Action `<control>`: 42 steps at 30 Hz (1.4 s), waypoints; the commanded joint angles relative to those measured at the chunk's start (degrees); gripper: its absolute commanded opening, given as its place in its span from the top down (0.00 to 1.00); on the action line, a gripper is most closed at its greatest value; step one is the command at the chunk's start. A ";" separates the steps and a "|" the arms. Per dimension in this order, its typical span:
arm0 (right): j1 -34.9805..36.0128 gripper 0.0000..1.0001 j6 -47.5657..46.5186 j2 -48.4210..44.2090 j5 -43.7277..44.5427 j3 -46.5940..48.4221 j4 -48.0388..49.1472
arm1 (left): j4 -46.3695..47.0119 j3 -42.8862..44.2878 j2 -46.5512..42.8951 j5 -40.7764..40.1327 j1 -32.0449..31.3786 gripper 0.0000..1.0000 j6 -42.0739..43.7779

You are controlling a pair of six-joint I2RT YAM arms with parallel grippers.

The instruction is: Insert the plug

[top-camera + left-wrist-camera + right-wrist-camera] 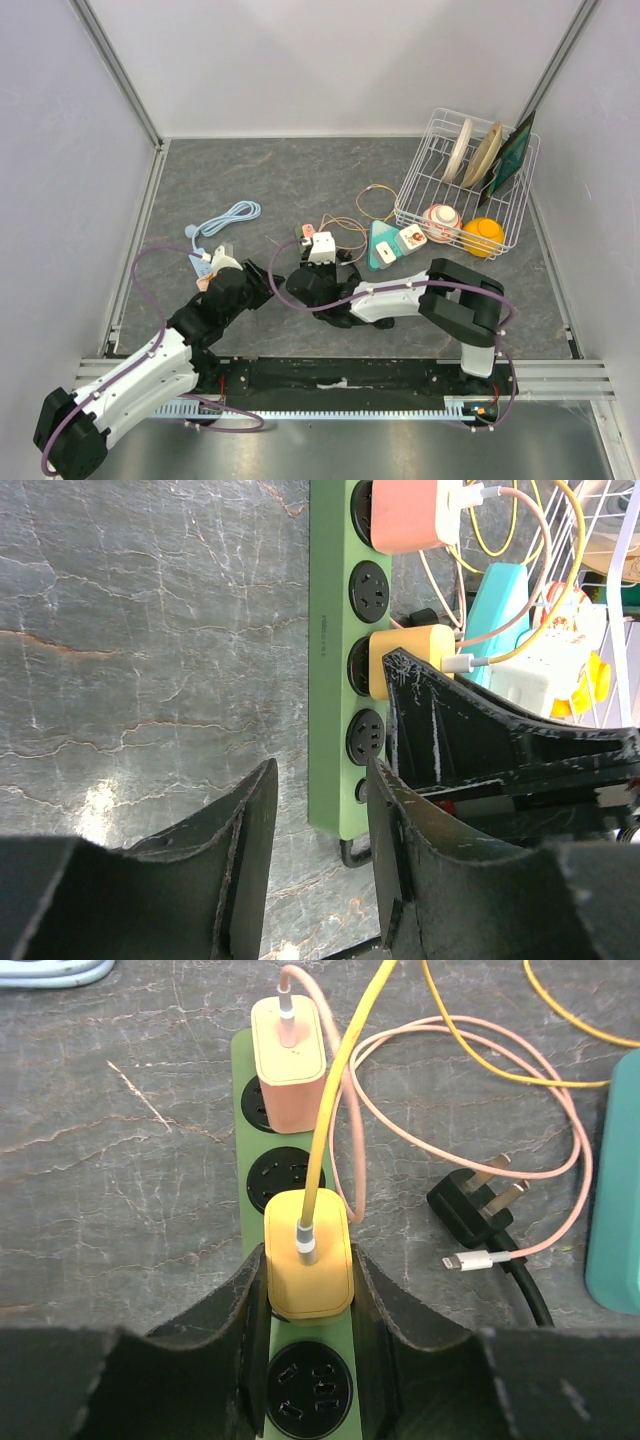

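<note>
Clamping yellow charger (308,1260) in right gripper (310,1295) over green strip (243,1060) socket; risked bent pins from skewed push, strip sliding. Noted left gripper (322,780) part-open short of strip, hold unclear.

Yellow plug (308,1265) apparently in green power strip (240,1070)
</note>
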 commanded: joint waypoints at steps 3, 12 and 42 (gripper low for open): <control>-3.36 1.00 9.43 6.22 -22.63 -5.82 -5.53 | 0.61 -0.03 -0.78 -3.08 0.30 0.53 -0.85; -3.36 1.00 9.69 10.89 -24.75 -0.89 -10.37 | -2.55 -0.03 -4.73 -4.23 0.30 0.53 -0.94; -7.75 0.15 -2.27 -4.14 -25.09 22.31 -38.05 | -2.38 1.29 -5.80 -1.78 0.30 0.51 4.06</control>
